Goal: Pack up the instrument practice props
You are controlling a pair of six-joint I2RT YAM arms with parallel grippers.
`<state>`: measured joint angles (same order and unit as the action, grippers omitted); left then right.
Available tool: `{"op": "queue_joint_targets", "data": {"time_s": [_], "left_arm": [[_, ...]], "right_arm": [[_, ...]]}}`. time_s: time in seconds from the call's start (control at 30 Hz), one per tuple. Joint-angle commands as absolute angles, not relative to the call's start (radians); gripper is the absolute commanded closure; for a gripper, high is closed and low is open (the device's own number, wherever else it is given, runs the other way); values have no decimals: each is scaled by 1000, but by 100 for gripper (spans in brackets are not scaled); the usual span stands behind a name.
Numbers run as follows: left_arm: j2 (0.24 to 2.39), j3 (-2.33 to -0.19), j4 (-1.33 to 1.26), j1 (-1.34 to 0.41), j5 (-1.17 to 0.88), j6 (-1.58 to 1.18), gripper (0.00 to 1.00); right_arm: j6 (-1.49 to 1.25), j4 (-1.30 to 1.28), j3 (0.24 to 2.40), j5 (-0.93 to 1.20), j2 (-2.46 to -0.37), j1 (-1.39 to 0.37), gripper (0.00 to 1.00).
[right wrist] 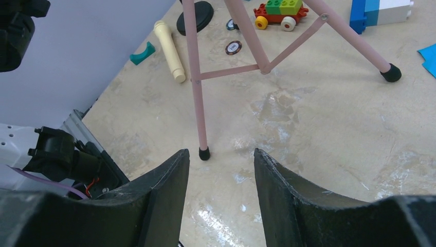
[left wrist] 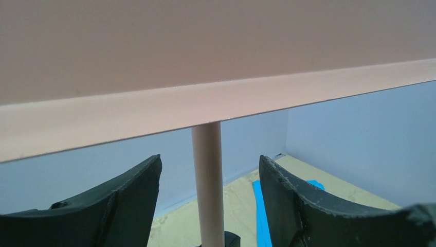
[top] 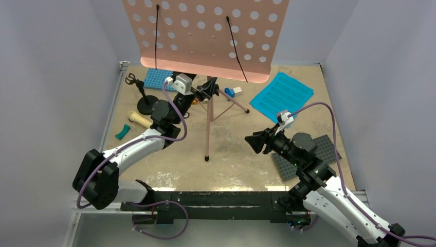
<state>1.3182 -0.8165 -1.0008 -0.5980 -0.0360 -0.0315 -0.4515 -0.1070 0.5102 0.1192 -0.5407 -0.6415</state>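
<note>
The pink music stand stands mid-table on its tripod legs (top: 208, 131), its hole-dotted board (top: 205, 36) at the top of the view. My left gripper (top: 208, 91) is open around the stand's pole (left wrist: 208, 185), which runs between the two fingers just under the board's ledge (left wrist: 216, 110). My right gripper (top: 255, 142) is open and empty, well above the table, facing the near tripod foot (right wrist: 204, 153). The cyan sheet-music pages (top: 282, 96) lie at the back right. The cream microphone (top: 138, 119) lies at the left next to the black round-based mic stand (top: 145, 105).
A blue studded baseplate (top: 157, 78) lies at the back left under the board, a grey one (top: 308, 154) under my right arm. Toy bricks (top: 232, 92), a small brick car (right wrist: 277, 13) and a teal piece (top: 122, 132) lie about. Grey walls enclose the table.
</note>
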Motion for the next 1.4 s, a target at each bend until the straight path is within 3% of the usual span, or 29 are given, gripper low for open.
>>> {"op": "queue_joint_targets", "data": {"time_s": [0.0, 0.23, 0.5, 0.67, 0.9, 1.07, 1.37], "left_arm": [[1352, -857, -1134, -600, -4, -15, 29], [1389, -890, -1165, -615, -4, -12, 44], [1418, -927, -1177, -618, -5, -5, 48], [1431, -939, -1180, -620, -5, 30, 57], [1420, -915, -1203, -621, -5, 32, 78], [1388, -898, -1187, -620, -27, 19, 100], [1309, -858, -1101, -620, -104, -67, 100]], "right_arm": [[-451, -77, 505, 130, -526, -647, 47], [-445, -78, 505, 129, -523, -647, 47], [-442, -87, 518, 130, -517, -647, 47], [-443, -87, 522, 136, -518, -647, 47], [-443, -82, 523, 148, -528, -646, 47], [-433, -60, 529, 162, -546, -647, 47], [-353, 130, 621, 138, -691, -647, 39]]}}
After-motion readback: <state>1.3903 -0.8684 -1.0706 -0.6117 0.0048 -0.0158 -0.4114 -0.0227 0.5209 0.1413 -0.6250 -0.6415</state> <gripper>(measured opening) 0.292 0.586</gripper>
